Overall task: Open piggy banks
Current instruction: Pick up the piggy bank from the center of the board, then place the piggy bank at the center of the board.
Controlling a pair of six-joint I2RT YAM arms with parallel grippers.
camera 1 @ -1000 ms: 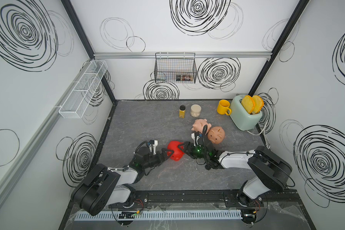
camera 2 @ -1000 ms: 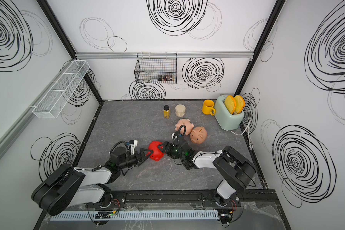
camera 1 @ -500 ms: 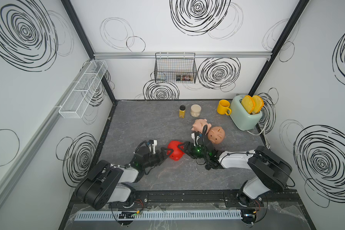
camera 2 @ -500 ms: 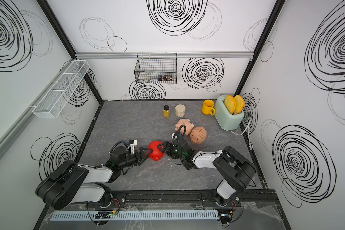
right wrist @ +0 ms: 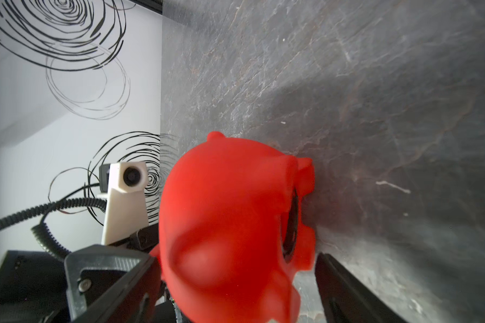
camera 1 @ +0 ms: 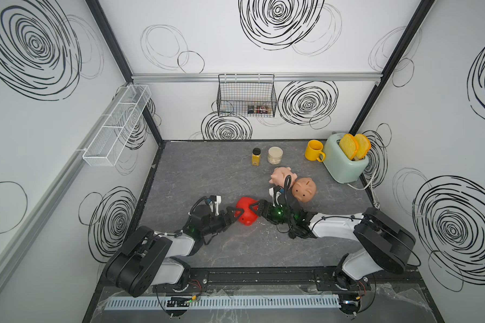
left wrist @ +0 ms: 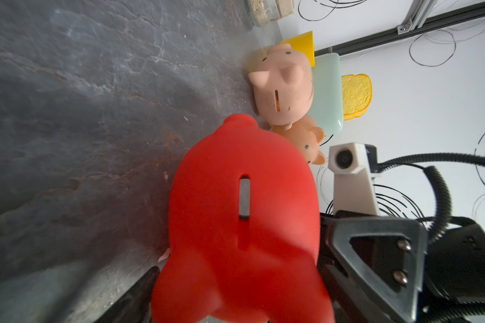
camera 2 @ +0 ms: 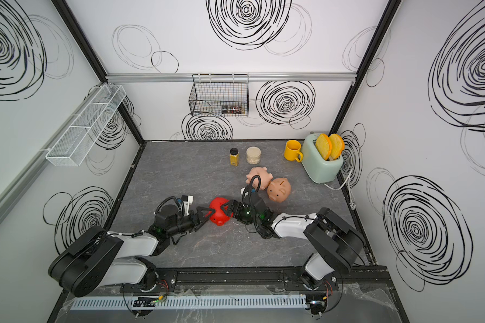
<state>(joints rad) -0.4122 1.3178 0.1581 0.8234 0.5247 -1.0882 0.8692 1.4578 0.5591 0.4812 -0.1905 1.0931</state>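
The red piggy bank (camera 1: 245, 214) (camera 2: 218, 214) is held up off the grey table, between both grippers. My left gripper (camera 1: 233, 216) (left wrist: 235, 293) grips its head end, and the coin slot (left wrist: 244, 198) faces that wrist camera. My right gripper (camera 1: 256, 212) (right wrist: 235, 268) stands open around the snout end, with a gap between one finger (right wrist: 336, 282) and the pig. A dark open belly hole (right wrist: 290, 223) shows between the feet. Behind them, the pale pink piggy bank (camera 1: 282, 175) and the peach-tan piggy bank (camera 1: 304, 190) lie touching each other.
A yellow mug (camera 1: 314, 150) and a mint toaster (camera 1: 345, 162) holding toast stand at the back right. A spice jar (camera 1: 256, 159) and a squat jar (camera 1: 275, 155) stand at the back. A wire basket (camera 1: 247, 98) hangs on the rear wall and a white rack (camera 1: 118, 125) on the left wall.
My right gripper's jaws have spread wider around the red piggy bank. The pig and my left gripper have barely moved.
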